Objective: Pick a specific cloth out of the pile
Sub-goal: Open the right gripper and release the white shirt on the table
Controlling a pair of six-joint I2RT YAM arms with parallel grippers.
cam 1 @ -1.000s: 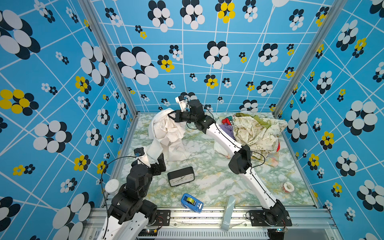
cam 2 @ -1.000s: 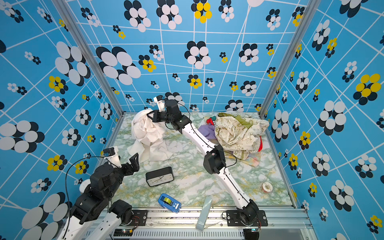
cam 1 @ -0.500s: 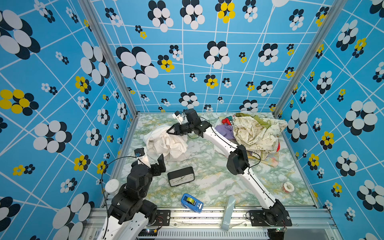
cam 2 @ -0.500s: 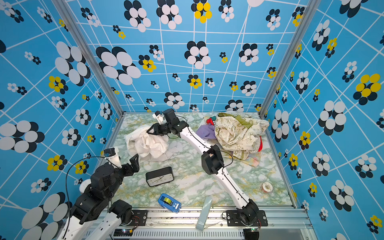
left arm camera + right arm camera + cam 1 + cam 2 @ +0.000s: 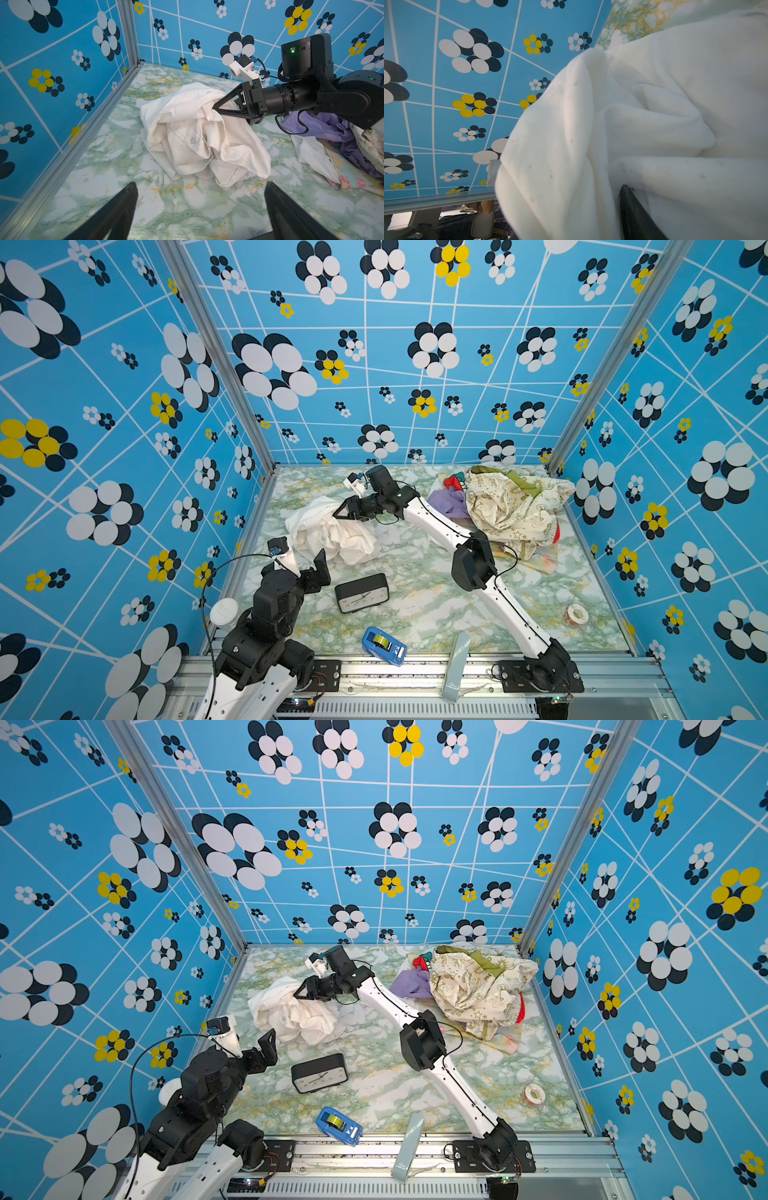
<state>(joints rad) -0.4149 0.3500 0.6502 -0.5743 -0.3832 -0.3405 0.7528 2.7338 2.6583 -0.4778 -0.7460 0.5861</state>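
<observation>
The cloth [image 5: 332,535] [image 5: 291,1015], plain white, lies crumpled in a heap on the marble table at the back left, apart from the pile [image 5: 511,506] [image 5: 478,986] of cream-and-olive, lilac and red cloths at the back right. My right gripper [image 5: 338,512] [image 5: 215,108] rests against the heap's top right edge. In the right wrist view one black finger [image 5: 633,207] stands off to the side and a loose fold of the cloth [image 5: 654,104] hides the other. My left gripper [image 5: 200,185] [image 5: 318,570] hovers open and empty near the heap's front.
A black clock [image 5: 361,593] lies in front of the white heap. A blue tape dispenser [image 5: 384,645] and a grey bar [image 5: 455,664] sit at the front edge. A tape roll [image 5: 577,614] is at the front right. Patterned walls enclose the table.
The right gripper came down from holding the white cloth up and opened. The cloth dropped from a hanging drape into a heap on the table. The left arm stayed put.
</observation>
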